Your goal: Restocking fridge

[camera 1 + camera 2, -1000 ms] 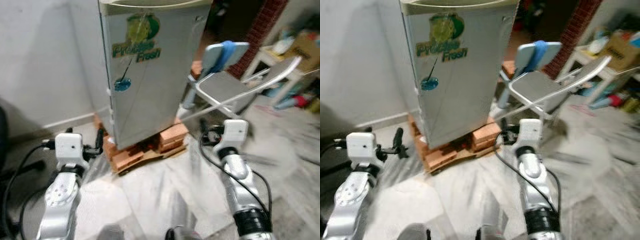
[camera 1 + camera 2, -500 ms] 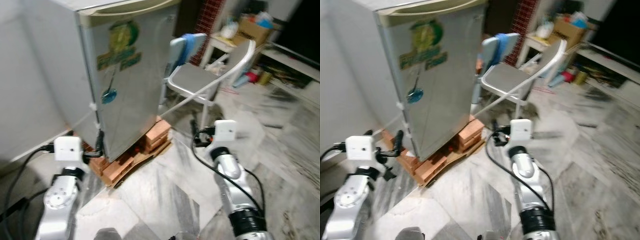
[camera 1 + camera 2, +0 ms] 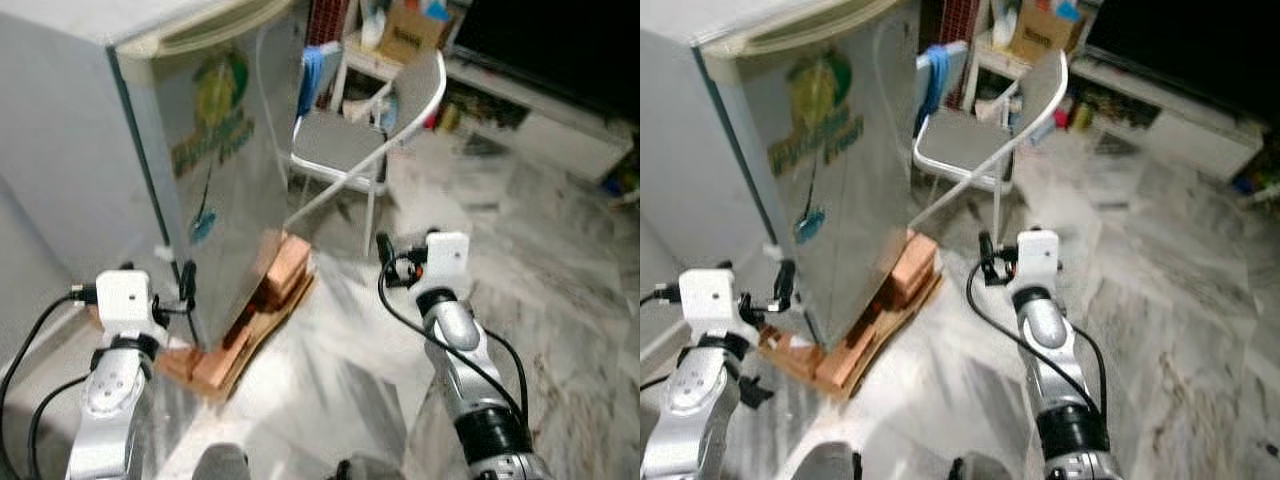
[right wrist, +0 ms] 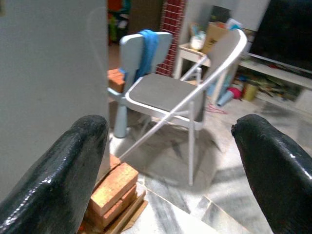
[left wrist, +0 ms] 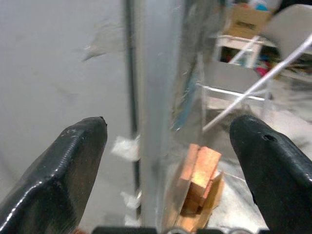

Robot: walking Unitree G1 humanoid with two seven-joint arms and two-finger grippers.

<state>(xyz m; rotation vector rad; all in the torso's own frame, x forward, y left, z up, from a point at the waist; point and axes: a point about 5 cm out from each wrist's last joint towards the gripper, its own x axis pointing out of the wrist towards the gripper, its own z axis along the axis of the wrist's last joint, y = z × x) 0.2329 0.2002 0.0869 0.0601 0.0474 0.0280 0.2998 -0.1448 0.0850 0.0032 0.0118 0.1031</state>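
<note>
**Facing the closed fridge's corner edge**

I am standing before the silver fridge (image 3: 215,170), its door shut, raised on bricks (image 3: 270,285). My left gripper (image 5: 170,161) is hovering with fingers spread wide, just beside the door's vertical edge. My right gripper (image 4: 170,161), equally spread, is pointing at a folding chair (image 4: 170,92) beside the fridge. Open marble floor (image 3: 560,260) is stretching away on my right.

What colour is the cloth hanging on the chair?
Blue cloth, clearest in the right wrist view.
</note>
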